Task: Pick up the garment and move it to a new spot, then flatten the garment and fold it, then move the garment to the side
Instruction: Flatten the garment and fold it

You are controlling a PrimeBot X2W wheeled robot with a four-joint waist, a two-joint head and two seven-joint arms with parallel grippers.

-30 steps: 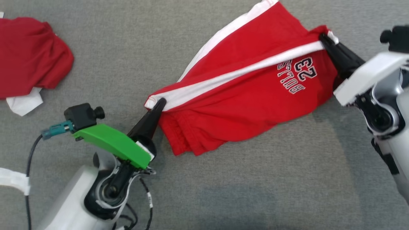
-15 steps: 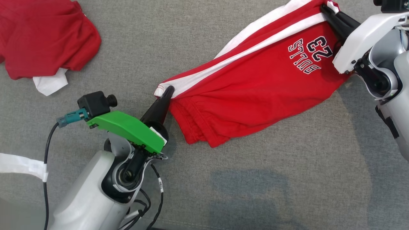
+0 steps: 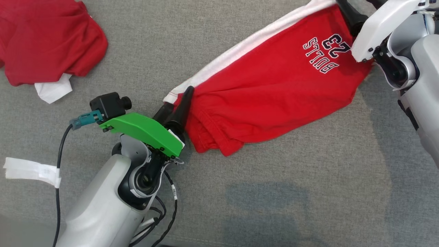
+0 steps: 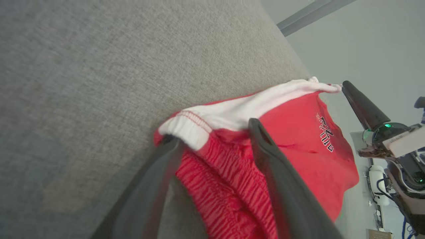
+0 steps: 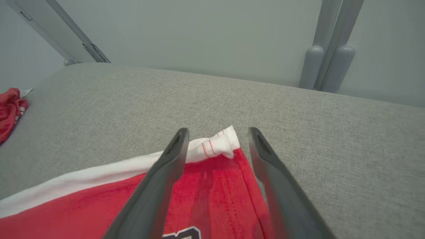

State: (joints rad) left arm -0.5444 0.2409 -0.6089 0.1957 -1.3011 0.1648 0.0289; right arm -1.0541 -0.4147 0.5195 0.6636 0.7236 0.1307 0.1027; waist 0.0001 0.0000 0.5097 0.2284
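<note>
Left claw [image 4: 212,131] and right claw [image 5: 217,131] astride opposite garment [image 3: 274,85] ends

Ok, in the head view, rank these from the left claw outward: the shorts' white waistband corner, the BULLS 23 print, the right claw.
From the left claw:
1. white waistband corner, at its fingers.
2. BULLS 23 print, up-right along the shorts.
3. right claw, top right, past the print.
</note>
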